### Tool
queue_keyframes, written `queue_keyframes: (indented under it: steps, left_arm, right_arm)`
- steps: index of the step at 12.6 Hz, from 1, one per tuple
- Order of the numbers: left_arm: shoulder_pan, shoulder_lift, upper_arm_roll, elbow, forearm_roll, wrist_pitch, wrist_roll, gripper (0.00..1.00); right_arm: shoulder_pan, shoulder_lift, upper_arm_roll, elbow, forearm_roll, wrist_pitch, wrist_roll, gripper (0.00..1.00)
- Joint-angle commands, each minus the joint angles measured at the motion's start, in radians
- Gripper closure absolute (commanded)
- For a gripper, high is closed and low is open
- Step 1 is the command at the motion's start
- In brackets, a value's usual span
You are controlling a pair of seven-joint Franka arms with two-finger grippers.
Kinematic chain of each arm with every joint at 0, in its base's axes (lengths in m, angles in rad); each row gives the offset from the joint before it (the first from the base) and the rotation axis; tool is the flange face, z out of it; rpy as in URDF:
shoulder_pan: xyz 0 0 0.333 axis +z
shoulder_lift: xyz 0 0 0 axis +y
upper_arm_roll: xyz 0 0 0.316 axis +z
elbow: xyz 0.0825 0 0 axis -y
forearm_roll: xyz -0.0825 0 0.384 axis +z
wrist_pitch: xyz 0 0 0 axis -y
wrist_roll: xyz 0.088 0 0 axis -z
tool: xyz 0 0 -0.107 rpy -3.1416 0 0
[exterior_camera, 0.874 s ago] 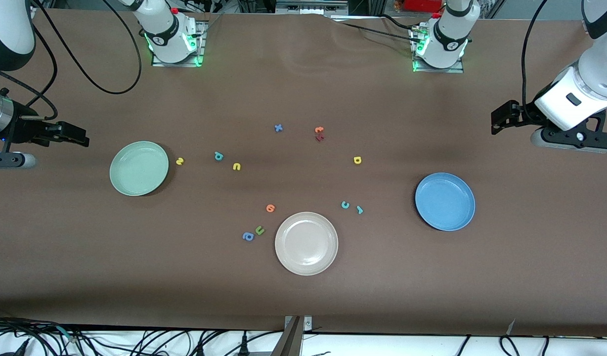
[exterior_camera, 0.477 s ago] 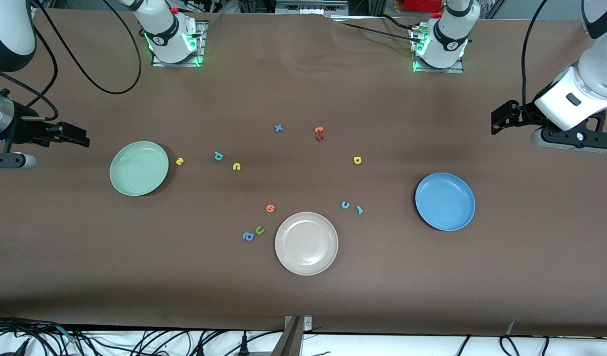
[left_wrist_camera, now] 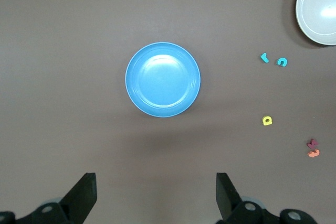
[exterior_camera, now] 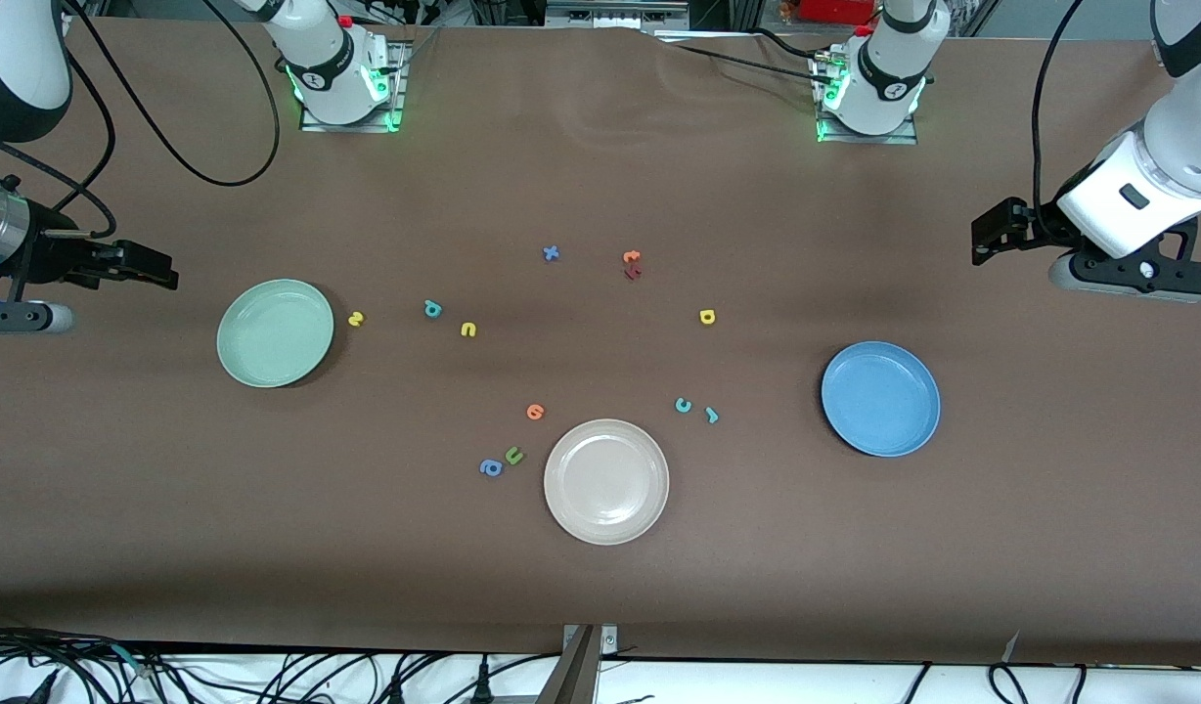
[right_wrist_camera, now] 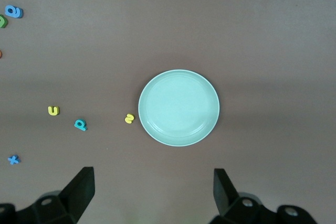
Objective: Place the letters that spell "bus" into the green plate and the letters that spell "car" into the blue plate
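Note:
The empty green plate (exterior_camera: pixel 275 332) (right_wrist_camera: pixel 178 107) lies toward the right arm's end of the table. Beside it sit the yellow "s" (exterior_camera: pixel 356 318) (right_wrist_camera: pixel 129 118), the teal "b" (exterior_camera: pixel 432 309) (right_wrist_camera: pixel 80 125) and the yellow "u" (exterior_camera: pixel 468 330) (right_wrist_camera: pixel 53 110). The empty blue plate (exterior_camera: pixel 880 398) (left_wrist_camera: pixel 163 80) lies toward the left arm's end. The teal "c" (exterior_camera: pixel 683 405) (left_wrist_camera: pixel 282 62), teal "r" (exterior_camera: pixel 711 415) (left_wrist_camera: pixel 264 57) and yellow "a" (exterior_camera: pixel 707 316) (left_wrist_camera: pixel 267 120) lie between it and the table's middle. My right gripper (exterior_camera: pixel 146 266) (right_wrist_camera: pixel 154 190) and left gripper (exterior_camera: pixel 992 235) (left_wrist_camera: pixel 156 192) hang open and empty over bare table at their own ends.
A beige-white plate (exterior_camera: pixel 606 481) sits nearest the front camera. Beside it lie an orange letter (exterior_camera: pixel 534 412), a green "u" (exterior_camera: pixel 513 455) and a blue "a" (exterior_camera: pixel 491 468). A blue "x" (exterior_camera: pixel 551 253) and orange and red letters (exterior_camera: pixel 632 265) lie nearer the bases.

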Motion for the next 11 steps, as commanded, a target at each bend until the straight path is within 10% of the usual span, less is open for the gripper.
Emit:
queue_keyframes:
  steps: [1, 11]
  left_arm:
    - [0.007, 0.007, -0.007, 0.026, 0.006, -0.023, 0.023, 0.0]
    - [0.007, 0.007, -0.005, 0.026, 0.002, -0.023, 0.012, 0.0]
  right_arm:
    - [-0.01, -0.016, 0.013, -0.013, -0.002, -0.007, 0.016, 0.01]
    - [-0.008, -0.014, 0.015, -0.017, -0.018, -0.007, 0.014, 0.01]
